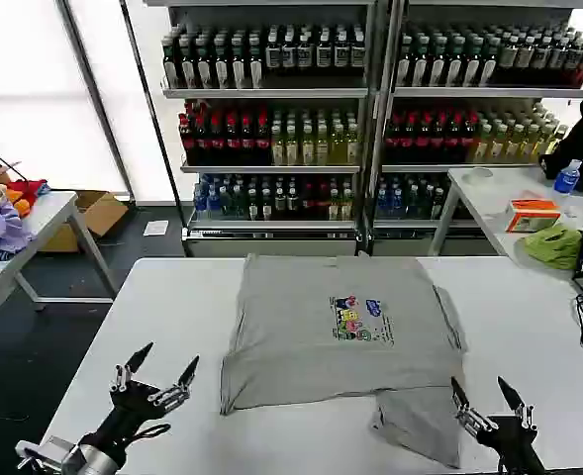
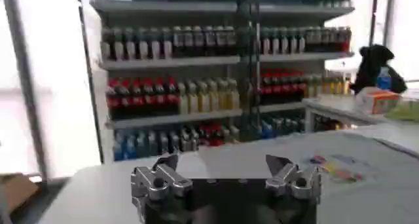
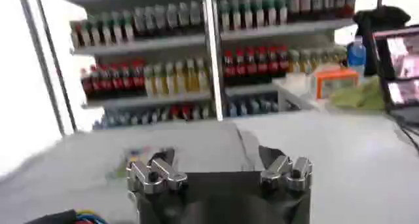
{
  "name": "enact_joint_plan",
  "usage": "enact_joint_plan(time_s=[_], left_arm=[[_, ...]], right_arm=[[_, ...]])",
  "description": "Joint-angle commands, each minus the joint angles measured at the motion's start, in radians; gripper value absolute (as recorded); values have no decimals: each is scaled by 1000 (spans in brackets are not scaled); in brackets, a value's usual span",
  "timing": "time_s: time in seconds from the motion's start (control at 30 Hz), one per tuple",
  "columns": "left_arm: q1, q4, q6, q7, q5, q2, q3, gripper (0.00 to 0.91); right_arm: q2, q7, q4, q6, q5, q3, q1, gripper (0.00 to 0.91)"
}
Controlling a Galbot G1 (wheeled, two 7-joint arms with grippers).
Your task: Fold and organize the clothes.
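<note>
The bench (image 1: 123, 317) was wide and white, and on it the grey shirt (image 1: 311, 336) lay spread flat near the middle, its chest print (image 1: 355, 319) facing up. The near side edge was not turned in yet, and one loose flap trailed toward the near right corner. I judged the folding to be partway through, with a lengthwise fold still to make.

The left pincer (image 1: 159, 375) hovered above the bare bench just beside the shirt's near-left corner, its fingers spread wide and holding nothing. The right pincer (image 1: 487, 397) stood just beside the trailing flap, likewise wide and empty.

The next move probably called for both to drop onto the near hem and pinch it.

The print showed small cartoon figures and a blue mark; no lettering could be read. The labels on the shelved bottles (image 1: 271, 143) behind were illegible too.
</note>
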Motion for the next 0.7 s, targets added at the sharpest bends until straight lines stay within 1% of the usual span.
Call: enact_joint_plan(time_s=[0.03,0.13,0.2,0.47,0.57,0.7], left_arm=[[1,11,151,-58,-46,116,156,907],[-24,47,177,-82,-46,135,201,907],[-40,71,178,-83,-41,139,219,907],[-98,148,181,-103,-37,117,245,907],[-108,171,161,-103,4,110,255,907],[-133,211,154,-105,12,100,257,907]], right_arm=[[7,78,8,-178,-67,-33,-13,907],[20,94,8,-180,-64,-55,-16,907],[27,96,7,-180,-60,-62,-16,907],[33,97,-1,-178,-47,-108,-13,907],[36,100,-9,-179,-52,-128,-11,907],[39,97,-16,-177,-57,-140,-13,907]])
